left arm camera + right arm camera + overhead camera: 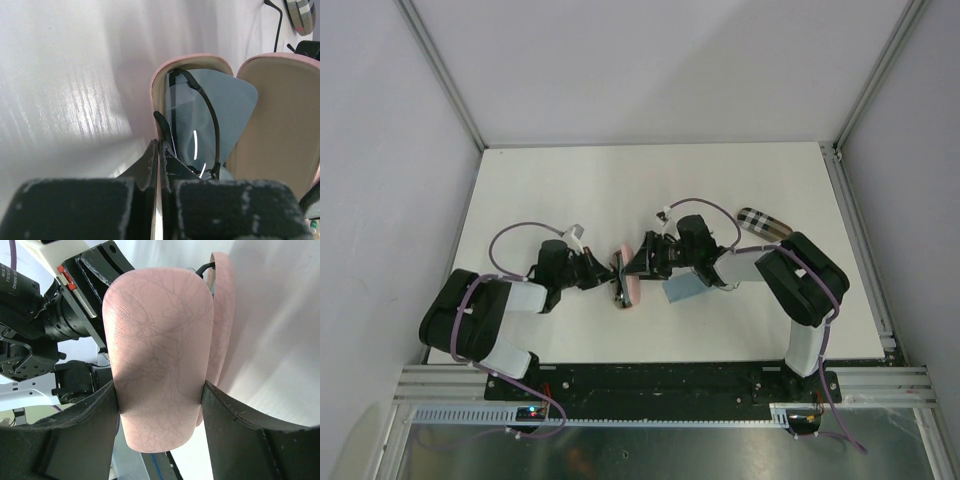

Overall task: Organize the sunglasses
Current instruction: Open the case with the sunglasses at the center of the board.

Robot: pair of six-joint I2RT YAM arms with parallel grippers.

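Sunglasses (192,130): one wire-framed pair with rounder clear lenses, lying inside the lower half of an open pink case (185,60). A grey-blue sheet (232,107) sits beneath them; lining or cloth, cannot tell.
Second pair: not found in any view.
Pink case, position: mid-table, between the two arms (629,288), hinged open with its lid (157,350) raised.
Left gripper (159,150): jaws pressed together on the thin side wall of the case's lower half. Judged purpose: pinning that half so that it does not slide or tip.
Right gripper (159,390): jaws set wide and clamped across the outside of the lid, one finger on each edge. Judged purpose: steering the lid on its hinge, most likely to fold it down over the glasses.
Step in hand: judged to be closing the case, glasses already stowed.
Other items: checkered case (763,224) at the far right of the table (570,180), well apart; blue cloth (682,290) flat beneath the right arm, just beside the pink case.
Left wrist view only: the case's inside, most of the frame and lenses, the lid's pale lining.
Right wrist view only: the lid's pink grained outside and the grip across it; of the glasses, just a bit of black frame at the top.
Top view only: the whole layout, both grippers (605,270) (645,262) meeting at the case; its contents are too small to make out.
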